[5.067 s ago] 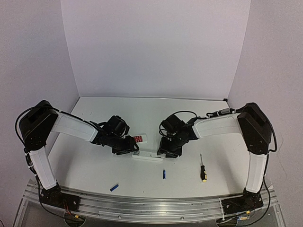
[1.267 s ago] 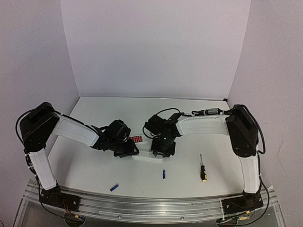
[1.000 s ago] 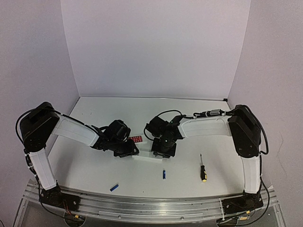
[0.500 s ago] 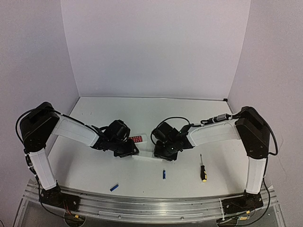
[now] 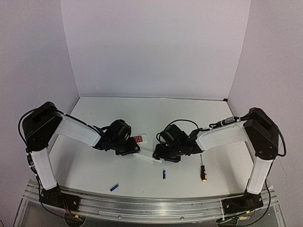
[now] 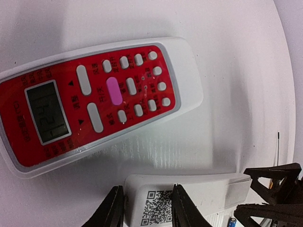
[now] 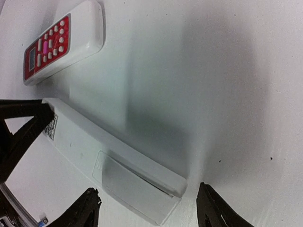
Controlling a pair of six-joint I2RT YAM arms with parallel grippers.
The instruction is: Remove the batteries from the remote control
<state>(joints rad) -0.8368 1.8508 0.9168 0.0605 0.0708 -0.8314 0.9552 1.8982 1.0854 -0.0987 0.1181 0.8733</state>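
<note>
The slim white remote control (image 5: 145, 157) lies back up on the table. My left gripper (image 6: 147, 208) is shut on its left end, one finger on each side of the QR-code sticker (image 6: 156, 210). My right gripper (image 7: 149, 213) is open, and the remote's right end (image 7: 142, 182) lies between its fingers. A dark gap shows along the edge of the battery cover (image 7: 125, 182). Two blue batteries lie loose on the table, one near the middle (image 5: 164, 174) and one at the front left (image 5: 114, 187).
The red-faced remote (image 5: 138, 139) lies just behind the white one and also shows in the left wrist view (image 6: 94, 99) and the right wrist view (image 7: 61, 42). A black-and-yellow screwdriver (image 5: 202, 169) lies to the right of my right gripper.
My right arm has shifted a little at the remote's right end. My left gripper has closed on the left end.
</note>
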